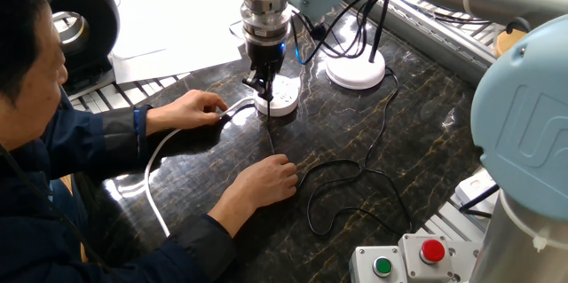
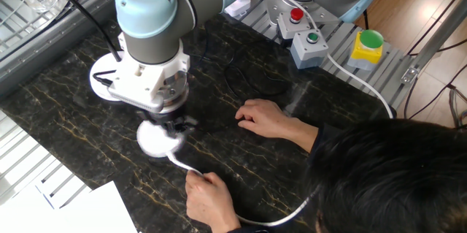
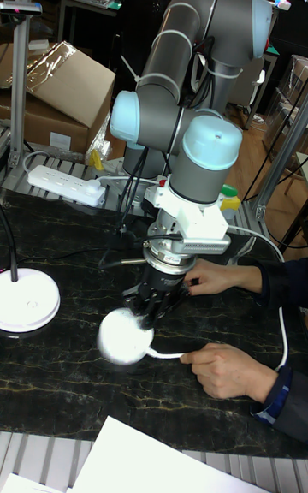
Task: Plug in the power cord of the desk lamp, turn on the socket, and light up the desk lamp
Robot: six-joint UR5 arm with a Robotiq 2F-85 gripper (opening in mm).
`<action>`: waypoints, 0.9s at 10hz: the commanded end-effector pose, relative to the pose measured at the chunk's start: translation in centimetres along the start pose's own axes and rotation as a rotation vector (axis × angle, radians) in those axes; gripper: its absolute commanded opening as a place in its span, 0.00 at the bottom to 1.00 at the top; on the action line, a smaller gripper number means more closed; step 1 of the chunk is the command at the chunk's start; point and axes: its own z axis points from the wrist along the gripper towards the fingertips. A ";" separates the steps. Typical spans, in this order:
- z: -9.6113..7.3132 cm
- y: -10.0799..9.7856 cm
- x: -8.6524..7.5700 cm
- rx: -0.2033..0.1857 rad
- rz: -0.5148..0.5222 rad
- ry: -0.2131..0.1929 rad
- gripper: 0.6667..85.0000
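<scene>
The round white socket (image 1: pixel 283 98) lies on the dark marble table (image 1: pixel 417 132), its thick white cable held by a person's hand (image 1: pixel 197 106). My gripper (image 1: pixel 263 86) stands right over the socket, shut on the small black plug of the power cord (image 1: pixel 271 137). The cord trails under the person's other hand (image 1: pixel 266 181) and loops toward the desk lamp's white disc base (image 1: pixel 357 73). In the other fixed view the socket (image 2: pixel 155 139) is motion-blurred under the gripper (image 2: pixel 174 125). The tall fixed view shows the same blur on the socket (image 3: pixel 126 336).
A box with a red button (image 1: pixel 432 252) and one with a green button (image 1: pixel 382 265) sit at the table's near right corner. White papers (image 1: pixel 169 26) lie behind the socket. A rectangular power strip (image 3: pixel 64 185) rests at the right edge. The person leans over the front-left edge.
</scene>
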 end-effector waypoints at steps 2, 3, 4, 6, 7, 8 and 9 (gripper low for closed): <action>1.3 0.4 -0.9 0.008 0.015 -0.038 0.01; 1.3 0.7 -1.0 0.004 0.023 -0.044 0.01; 2.3 1.1 -1.1 -0.002 0.024 -0.056 0.01; -0.1 0.5 -0.6 0.021 -0.010 -0.025 0.01; -1.8 0.6 -0.6 0.024 -0.048 -0.028 0.11; -3.0 0.9 -1.0 0.015 -0.108 -0.047 0.36; -3.3 1.7 -2.7 -0.024 -0.130 -0.122 0.77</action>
